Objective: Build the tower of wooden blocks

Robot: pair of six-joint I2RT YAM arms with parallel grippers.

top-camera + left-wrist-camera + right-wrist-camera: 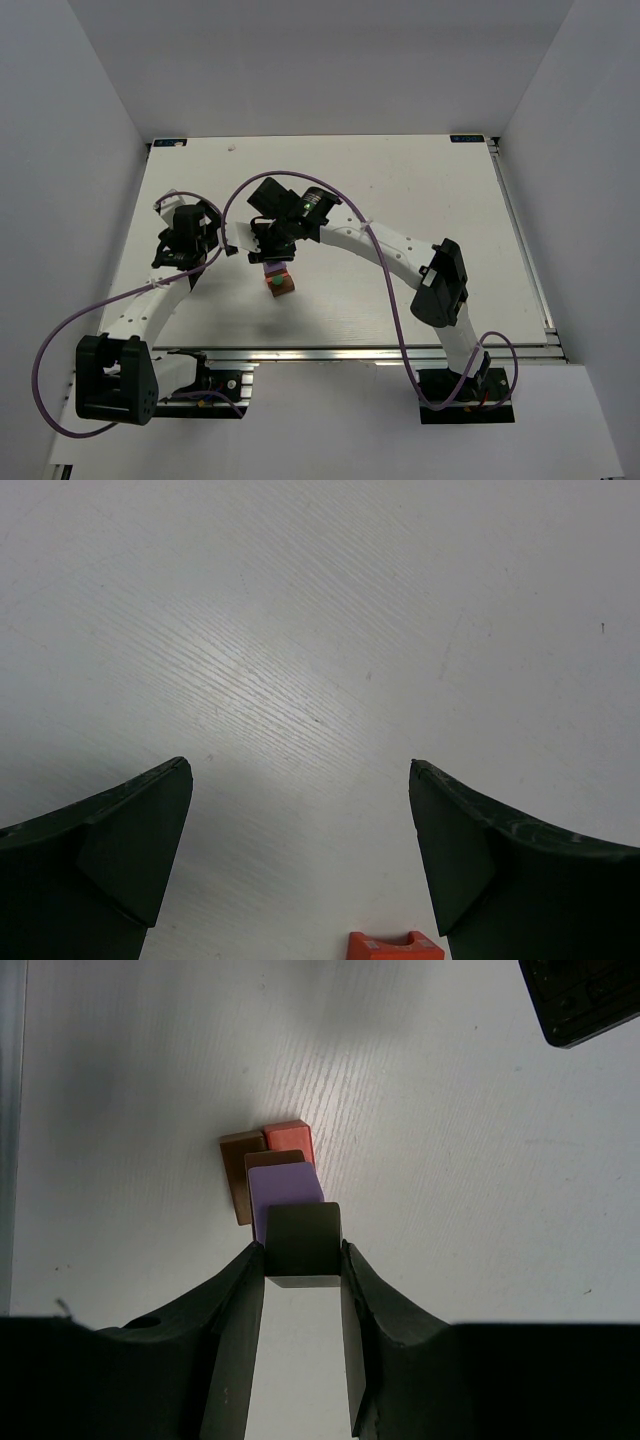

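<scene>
White table [420, 200], tower [280, 285] half hidden beneath right hand [300, 1258], tight around dark block [303, 1230]; left hand [300, 768] spread.

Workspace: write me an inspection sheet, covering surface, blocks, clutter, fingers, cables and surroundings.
Surface: white wood-grain table.
Job's things: tower stands mid-table. The lilac block sits above a brown block and a red block. The dark block is held at the lilac block's near edge; contact cannot be told.
Clutter: orange piece at the bottom edge of the left wrist view, unidentified.
Grippers: right fingers shut on the dark block; left fingers open over bare table.
Cables: a purple cable loops along each arm, off the tower.
Surroundings: white walls; metal rail at the near edge.
</scene>
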